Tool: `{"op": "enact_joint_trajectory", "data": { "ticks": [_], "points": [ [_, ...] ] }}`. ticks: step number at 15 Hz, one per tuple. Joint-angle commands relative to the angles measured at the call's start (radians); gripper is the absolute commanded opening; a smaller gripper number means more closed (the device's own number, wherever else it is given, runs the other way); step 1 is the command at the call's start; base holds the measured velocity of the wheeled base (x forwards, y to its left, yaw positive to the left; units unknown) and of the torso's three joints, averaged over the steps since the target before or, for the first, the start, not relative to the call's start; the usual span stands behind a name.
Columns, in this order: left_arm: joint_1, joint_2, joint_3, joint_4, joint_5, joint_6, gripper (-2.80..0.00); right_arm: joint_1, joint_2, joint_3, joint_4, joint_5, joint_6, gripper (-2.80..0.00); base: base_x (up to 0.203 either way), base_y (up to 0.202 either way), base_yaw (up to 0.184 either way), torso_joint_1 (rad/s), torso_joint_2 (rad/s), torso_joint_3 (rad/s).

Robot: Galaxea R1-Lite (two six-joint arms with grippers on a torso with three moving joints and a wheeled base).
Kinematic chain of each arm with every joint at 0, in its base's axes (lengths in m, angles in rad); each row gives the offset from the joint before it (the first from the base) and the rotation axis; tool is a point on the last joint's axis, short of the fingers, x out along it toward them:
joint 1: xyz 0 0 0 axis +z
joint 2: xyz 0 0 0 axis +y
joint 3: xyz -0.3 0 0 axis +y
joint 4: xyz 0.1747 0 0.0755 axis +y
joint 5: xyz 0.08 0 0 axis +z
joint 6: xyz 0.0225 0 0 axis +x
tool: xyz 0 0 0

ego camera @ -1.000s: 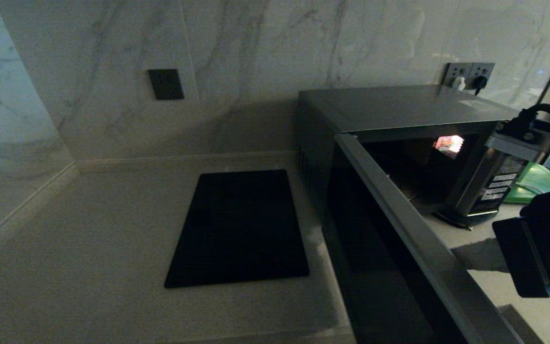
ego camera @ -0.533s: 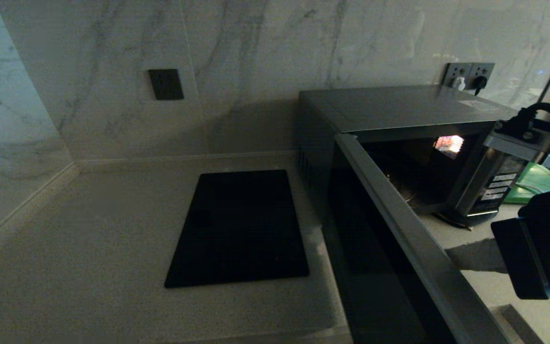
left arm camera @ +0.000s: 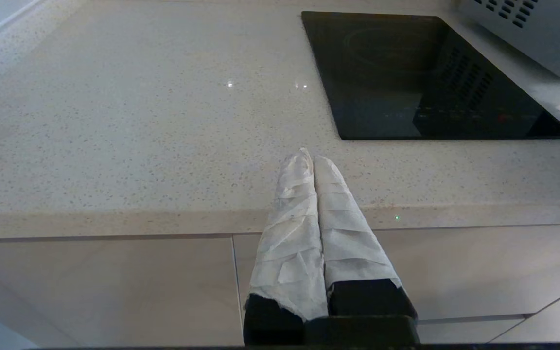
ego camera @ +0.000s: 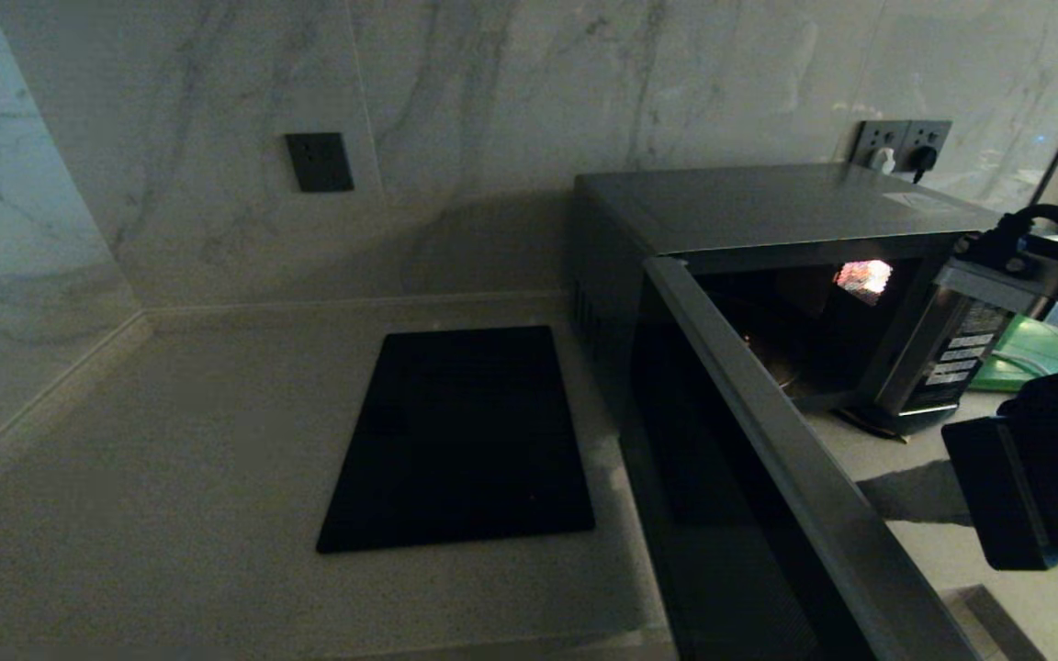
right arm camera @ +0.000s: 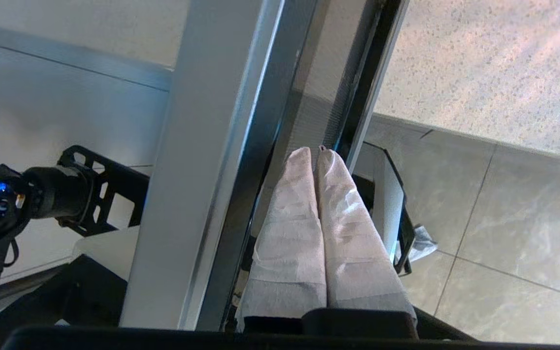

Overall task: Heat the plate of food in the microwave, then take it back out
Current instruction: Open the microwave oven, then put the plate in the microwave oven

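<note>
The microwave [ego camera: 768, 207] stands on the counter at the right with its cavity lit by a small lamp. Its black glass door [ego camera: 749, 477] is swung wide open toward me. The plate of food is hidden; the dark cavity shows no plate I can make out. My right arm [ego camera: 1034, 477] hangs at the far right, just past the door's free edge. In the right wrist view, the right gripper [right arm camera: 315, 151] is shut and empty, its taped fingertips close beside the door's silver edge [right arm camera: 202, 170]. The left gripper [left arm camera: 307, 155] is shut and empty, parked over the counter's front edge.
A flat black cooktop panel [ego camera: 460, 441] is set into the counter left of the microwave, also in the left wrist view [left arm camera: 421, 73]. A green board [ego camera: 1034, 353] lies behind the right arm. Wall sockets [ego camera: 901, 142] sit above the microwave. Marble walls close the back and left.
The microwave door has swung slightly further open. My right arm has barely moved. The left arm has not moved.
</note>
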State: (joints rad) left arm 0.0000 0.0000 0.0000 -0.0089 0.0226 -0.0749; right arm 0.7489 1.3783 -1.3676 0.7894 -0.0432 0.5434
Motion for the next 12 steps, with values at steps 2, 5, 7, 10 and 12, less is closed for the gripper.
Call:
{"op": "enact_joint_trajectory", "data": {
  "ticks": [2,5,7,10,12],
  "points": [
    [0.000,0.000,0.000,0.000,0.000,0.000,-2.80,-0.013,-0.002,0.005,0.004,-0.003,0.007,-2.80,0.000,0.000,0.000,0.000,0.00,0.000],
    [0.000,0.000,0.000,0.000,0.000,0.000,-2.80,-0.097,-0.002,0.008,-0.001,-0.007,0.009,-2.80,0.000,0.000,0.000,0.000,0.00,0.000],
    [0.000,0.002,0.000,0.000,0.000,0.000,-2.80,-0.193,-0.010,0.011,-0.029,-0.018,0.019,-2.80,0.000,0.000,0.000,0.000,0.00,0.000],
    [0.000,0.000,0.000,0.000,0.000,0.000,-2.80,-0.375,-0.030,0.018,-0.039,-0.052,0.023,-2.80,0.000,0.000,0.000,0.000,0.00,0.000],
    [0.000,0.002,0.000,0.000,0.000,0.000,-2.80,-0.538,-0.039,0.027,-0.042,-0.066,0.026,-2.80,0.000,0.000,0.000,0.000,0.00,0.000]
  ]
}}
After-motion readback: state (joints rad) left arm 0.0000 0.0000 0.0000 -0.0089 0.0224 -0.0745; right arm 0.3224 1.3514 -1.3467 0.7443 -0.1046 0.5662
